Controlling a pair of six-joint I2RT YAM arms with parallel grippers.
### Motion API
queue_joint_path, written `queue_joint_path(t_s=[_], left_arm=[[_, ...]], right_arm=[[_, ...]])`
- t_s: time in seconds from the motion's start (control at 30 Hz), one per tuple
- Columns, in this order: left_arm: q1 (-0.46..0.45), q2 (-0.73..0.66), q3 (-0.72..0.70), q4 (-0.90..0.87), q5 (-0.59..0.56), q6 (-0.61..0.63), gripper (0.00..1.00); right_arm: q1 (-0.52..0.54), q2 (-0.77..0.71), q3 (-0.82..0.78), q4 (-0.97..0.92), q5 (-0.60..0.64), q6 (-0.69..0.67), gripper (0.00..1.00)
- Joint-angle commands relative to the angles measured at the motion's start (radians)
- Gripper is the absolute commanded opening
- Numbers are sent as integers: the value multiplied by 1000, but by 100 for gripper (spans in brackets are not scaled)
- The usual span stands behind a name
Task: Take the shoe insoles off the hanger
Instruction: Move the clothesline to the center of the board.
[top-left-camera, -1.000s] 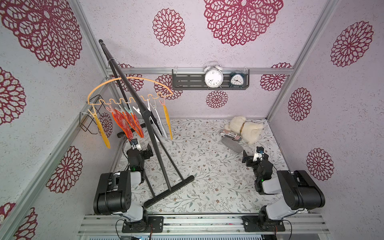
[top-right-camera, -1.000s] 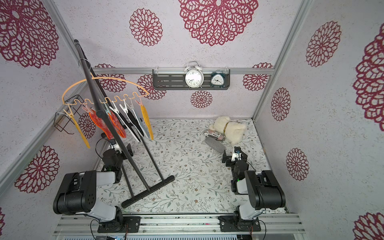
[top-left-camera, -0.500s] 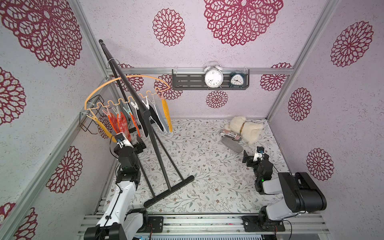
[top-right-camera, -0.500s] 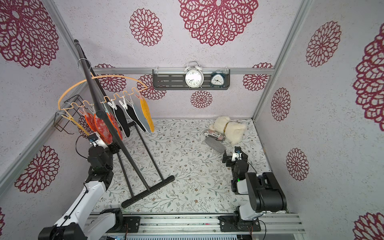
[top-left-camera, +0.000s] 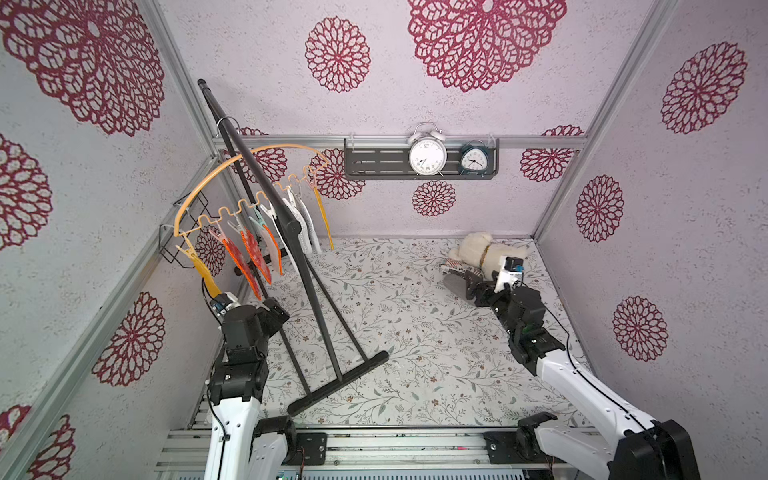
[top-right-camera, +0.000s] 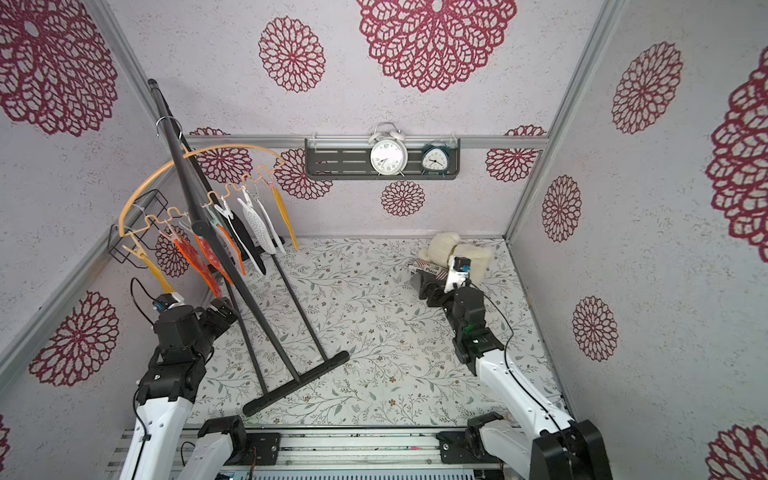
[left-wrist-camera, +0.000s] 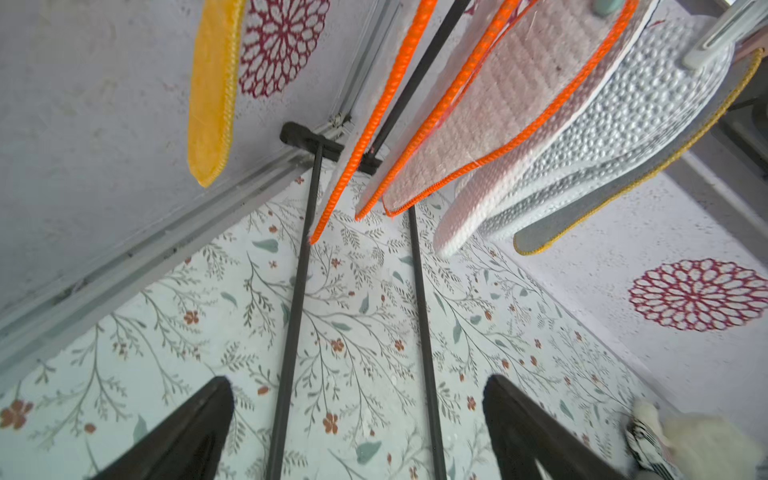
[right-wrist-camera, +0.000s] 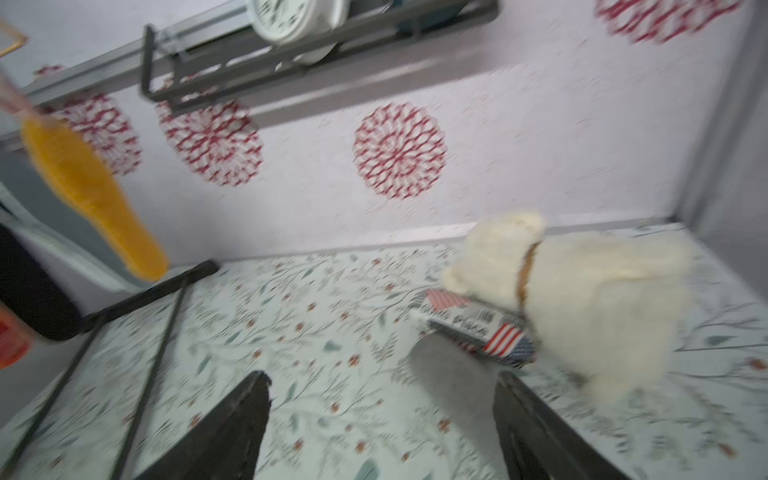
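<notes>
Partly, shoe insoles (top-left-camera: 245, 266) behind rack (top-left-camera: 291, 224), blurred toy (right-wrist-camera: 582, 299)

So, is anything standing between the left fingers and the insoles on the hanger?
No, the black rack isn't in the way. In the left wrist view its two thin legs run low beyond the open left fingers and the orange-edged insoles, one passing behind an insole's tip. The yellow insole hangs clear of them.

Three pale textured walls (top-left-camera: 498, 216) are being decorated by crimson floral medallions (top-left-camera: 433, 198), and the floor (top-left-camera: 415, 332) is being covered by a leaf-printed sheet. A slotted shelf (top-left-camera: 374, 164) on the back wall is being occupied by two alarm clocks (top-left-camera: 427, 155), while a black garment rack (top-left-camera: 338, 381) is being lit evenly near the left wall.
</notes>
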Motion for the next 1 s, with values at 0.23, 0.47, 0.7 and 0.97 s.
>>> queue_joint_path(t_s=[0.23,0.47,0.7,0.97], left_arm=[[9,42,15,-271,212,-146,97],[10,106,56,-320,241,-136,97],[10,80,56,-319,195,-141,99],[10,60,57,-333,190,-138,99]], right_arm=[[537,52,148,-124,4,-59,84],[765,256,276,2,89,-153,88],[833,462,430,97,22,-215,92],[842,606,573,56,49,-213,92]])
